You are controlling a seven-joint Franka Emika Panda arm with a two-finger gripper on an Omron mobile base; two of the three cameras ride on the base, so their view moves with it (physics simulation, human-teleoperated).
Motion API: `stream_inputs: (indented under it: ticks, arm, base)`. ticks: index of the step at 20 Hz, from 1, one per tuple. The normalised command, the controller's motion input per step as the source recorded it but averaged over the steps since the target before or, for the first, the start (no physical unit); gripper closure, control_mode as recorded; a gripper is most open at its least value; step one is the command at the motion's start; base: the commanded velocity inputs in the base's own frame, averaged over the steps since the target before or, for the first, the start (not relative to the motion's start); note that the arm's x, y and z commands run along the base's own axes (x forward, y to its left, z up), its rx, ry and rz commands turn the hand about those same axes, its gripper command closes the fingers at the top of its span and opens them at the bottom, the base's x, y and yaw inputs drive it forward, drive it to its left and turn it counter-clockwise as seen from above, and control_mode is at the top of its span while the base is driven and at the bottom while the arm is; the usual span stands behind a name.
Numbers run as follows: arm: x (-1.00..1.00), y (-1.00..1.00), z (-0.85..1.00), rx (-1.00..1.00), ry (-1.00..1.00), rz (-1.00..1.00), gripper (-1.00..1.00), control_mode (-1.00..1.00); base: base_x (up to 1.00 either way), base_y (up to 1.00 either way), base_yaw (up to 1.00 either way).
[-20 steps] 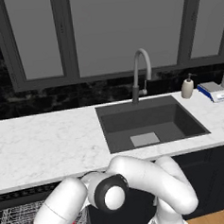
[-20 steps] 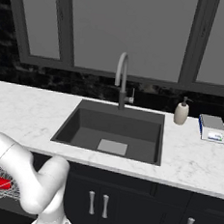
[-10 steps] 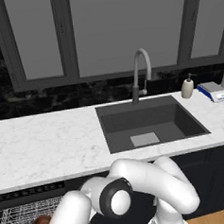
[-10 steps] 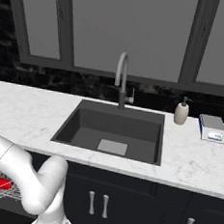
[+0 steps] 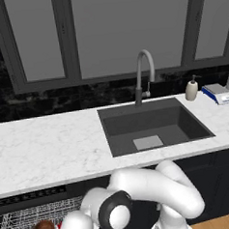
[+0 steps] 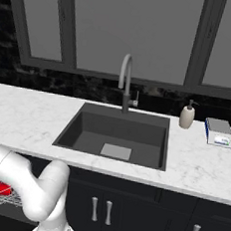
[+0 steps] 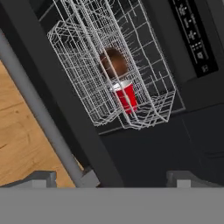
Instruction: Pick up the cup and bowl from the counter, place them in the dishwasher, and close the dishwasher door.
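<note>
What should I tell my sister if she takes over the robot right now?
Tool: open, holding nothing, hanging low by the open dishwasher door.
Cup and bowl: both in the rack inside the dishwasher, side by side.
Counter: cup and bowl are off it.
Done: both things loaded.
Left: swing the door shut.

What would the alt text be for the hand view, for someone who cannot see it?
A white wire rack pulled out of a dark dishwasher holds a small red tapered cup beside a glossy reddish-brown round bowl. The open dark door's pale bar handle crosses the left side above wooden flooring.
</note>
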Motion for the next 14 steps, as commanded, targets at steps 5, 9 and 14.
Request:
stream_inputs:
  ticks: [5, 9, 14]
  arm:
    - [0.44, 0.01, -0.60, 0.00, -0.23, -0.01, -1.00, -1.00]
    - [0.26, 0.28, -0.60, -0.04, -0.14, -0.06, -1.00, -1.00]
    - [0.39, 0.54, -0.56, -0.07, -0.01, -0.06, -1.00, -1.00]
  base:
    - [0.00, 0.00, 0.00]
    - [0.00, 0.00, 0.00]
    - [0.00, 0.00, 0.00]
